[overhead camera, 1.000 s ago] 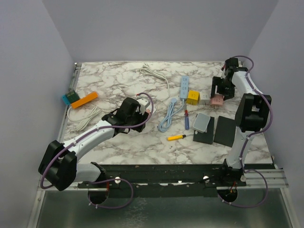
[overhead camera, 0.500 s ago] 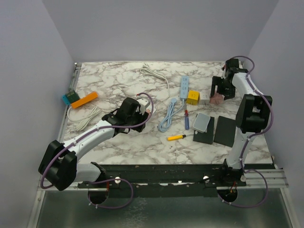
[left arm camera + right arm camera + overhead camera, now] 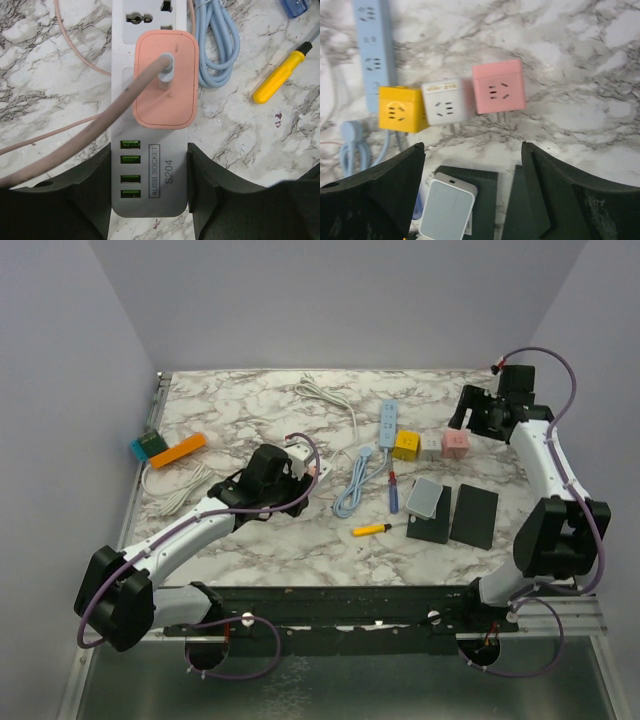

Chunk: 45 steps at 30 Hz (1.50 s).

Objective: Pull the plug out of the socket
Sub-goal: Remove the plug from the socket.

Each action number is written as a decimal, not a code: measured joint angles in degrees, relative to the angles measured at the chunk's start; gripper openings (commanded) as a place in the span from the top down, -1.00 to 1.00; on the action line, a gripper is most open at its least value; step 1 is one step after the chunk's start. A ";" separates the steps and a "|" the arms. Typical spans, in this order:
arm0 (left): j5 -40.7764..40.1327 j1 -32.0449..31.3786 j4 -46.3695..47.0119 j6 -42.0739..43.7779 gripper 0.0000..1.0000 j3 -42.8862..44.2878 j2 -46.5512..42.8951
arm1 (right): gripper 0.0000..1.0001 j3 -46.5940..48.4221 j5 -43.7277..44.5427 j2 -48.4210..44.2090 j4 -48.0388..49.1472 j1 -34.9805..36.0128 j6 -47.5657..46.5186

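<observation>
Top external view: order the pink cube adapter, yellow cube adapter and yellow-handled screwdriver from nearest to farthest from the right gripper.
1. Pink cube adapter, next to the right gripper.
2. Yellow cube adapter, further left.
3. Yellow-handled screwdriver, front centre.

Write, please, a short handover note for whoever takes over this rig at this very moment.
Left gripper: shut on the USB end of the white power strip, one finger on each long side.
Right gripper: open and empty, hovering above the row of cube sockets, touching none, far from the strip.
Pink plug: seated in the strip's socket, cable attached.
Done: strip braced.
Left: probably bring the right gripper across, grip the plug and pull it straight out.
</observation>
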 measured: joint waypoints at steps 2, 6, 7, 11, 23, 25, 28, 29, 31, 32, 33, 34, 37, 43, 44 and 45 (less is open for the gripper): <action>1.07 0.00 0.24 0.13 1.00 -0.09 -0.35 | -0.66 -4.96 -3.80 -5.09 4.02 0.09 0.98; 4.37 0.04 1.07 0.55 1.00 -0.68 -2.05 | -0.65 -13.88 -11.43 -11.93 11.61 2.19 2.75; 5.90 0.11 1.36 0.70 1.00 -0.83 -2.58 | -0.64 -15.76 -13.11 -12.83 13.60 3.89 3.08; 11.58 0.46 2.75 0.98 1.00 -0.87 -3.13 | -0.58 -20.74 -17.25 -14.88 19.39 12.20 4.07; 29.16 2.99 3.48 1.16 1.00 -0.87 -2.80 | -0.44 -32.20 -24.90 -28.37 34.82 29.03 6.75; 30.12 2.99 3.50 1.16 1.00 -0.87 -2.80 | -0.44 -32.65 -25.55 -29.55 35.36 29.92 7.13; 30.25 2.99 3.52 1.16 1.00 -0.87 -2.80 | -0.44 -32.57 -23.78 -30.71 34.93 32.09 7.61; 30.23 2.99 3.52 1.14 1.00 -0.87 -2.80 | -0.43 -32.44 -22.40 -30.91 34.47 33.18 7.91; 30.23 3.04 3.65 1.14 1.00 -0.87 -2.73 | -0.44 -32.26 -19.45 -31.06 33.55 36.04 8.70; 30.23 3.04 3.72 1.14 1.00 -0.87 -2.64 | -0.44 -32.26 -17.88 -31.06 33.29 37.57 9.05; 30.21 3.04 3.85 1.11 1.00 -0.87 -2.51 | -0.44 -32.26 -15.65 -31.06 33.16 39.54 9.60; 30.23 3.04 3.93 1.11 1.00 -0.87 -2.43 | -0.44 -32.26 -14.10 -31.06 33.18 41.05 9.92; 30.23 3.04 4.13 1.11 1.00 -0.87 -2.05 | -0.44 -32.28 -8.98 -30.97 33.88 47.34 10.69; 30.23 3.04 4.37 1.07 1.00 -0.87 -1.70 | -0.36 -32.24 0.13 -27.93 37.18 56.08 10.75; 30.23 3.04 4.44 1.07 1.00 -0.87 -1.73 | -0.35 -32.15 1.79 -26.91 37.18 56.92 10.62; 30.16 3.04 4.48 1.07 1.00 -0.87 -1.73 | -0.35 -32.13 3.43 -25.86 37.20 57.79 10.43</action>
